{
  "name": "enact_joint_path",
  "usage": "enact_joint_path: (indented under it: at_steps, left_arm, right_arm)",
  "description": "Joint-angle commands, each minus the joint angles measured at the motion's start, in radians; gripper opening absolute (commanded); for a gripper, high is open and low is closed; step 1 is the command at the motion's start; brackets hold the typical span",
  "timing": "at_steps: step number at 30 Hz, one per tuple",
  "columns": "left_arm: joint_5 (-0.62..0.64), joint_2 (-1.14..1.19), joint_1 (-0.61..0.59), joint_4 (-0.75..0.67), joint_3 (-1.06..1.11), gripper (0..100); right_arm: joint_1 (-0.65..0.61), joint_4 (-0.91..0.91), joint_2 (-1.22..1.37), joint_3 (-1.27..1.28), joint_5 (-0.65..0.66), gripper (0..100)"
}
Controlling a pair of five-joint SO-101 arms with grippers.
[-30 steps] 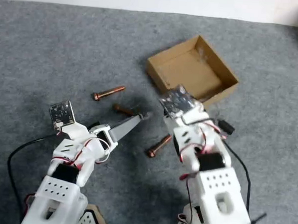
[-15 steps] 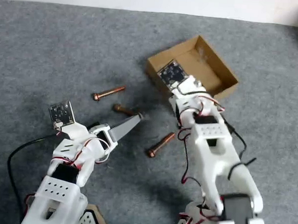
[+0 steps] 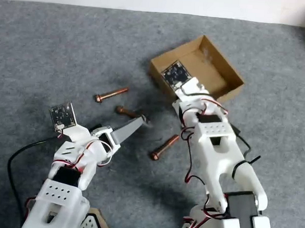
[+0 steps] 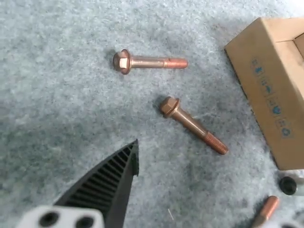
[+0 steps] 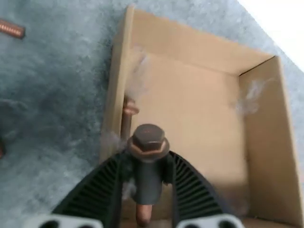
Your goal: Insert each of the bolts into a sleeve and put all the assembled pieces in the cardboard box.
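The assembled piece [image 5: 147, 152], i.e. a copper bolt [image 5: 148, 140] seated in a dark sleeve [image 5: 147, 183], is clamped in the right gripper [image 5: 147, 162], w/ the threaded tip poking out the sleeve's far end. It hangs approx. over the cardboard box [image 5: 190, 118] wall that faces the middle of the desk [image 3: 53, 47], not clearly over the box floor.

Main risk, as I judge it: if released here, the piece could clip that wall's top edge and tip out onto the desk instead of in. Second: the grip looks to be on the sleeve only, so the bolt prob. stays put just by its head resting on the sleeve. A tilt or a knock could part the two. Third: a copper piece [image 5: 127, 114] lies inside along that same wall (can't tell if it's sleeved), so a drop there may land on it and bounce.

Rel. to the gripper, the sleeve sits between both fingers, touching each, and the bolt head is just beyond their tips.

Further out, the box sits toward the desk's far edge, right of centre. Three loose bolts lie mid-desk: far bolt [image 3: 111, 94], middle bolt [image 3: 128, 111], near bolt [image 3: 163, 148]. The left gripper [image 3: 139, 122] looks wide open, holding nothing, its tip just beside the middle bolt.
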Motion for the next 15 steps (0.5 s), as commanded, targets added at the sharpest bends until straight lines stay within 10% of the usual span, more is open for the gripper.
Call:
enact_joint_path:
  at_steps: [1, 15]
  left_arm:
    - [-0.005, -0.015, -0.008, -0.011, -0.005, 53]
    - [-0.005, -0.015, -0.007, -0.011, -0.005, 53]
  right_arm:
    - [-0.001, 0.076, -0.007, -0.079, -0.026, 10.5]
    - [0.085, 0.354, -0.079, -0.252, -0.169, 0.0]
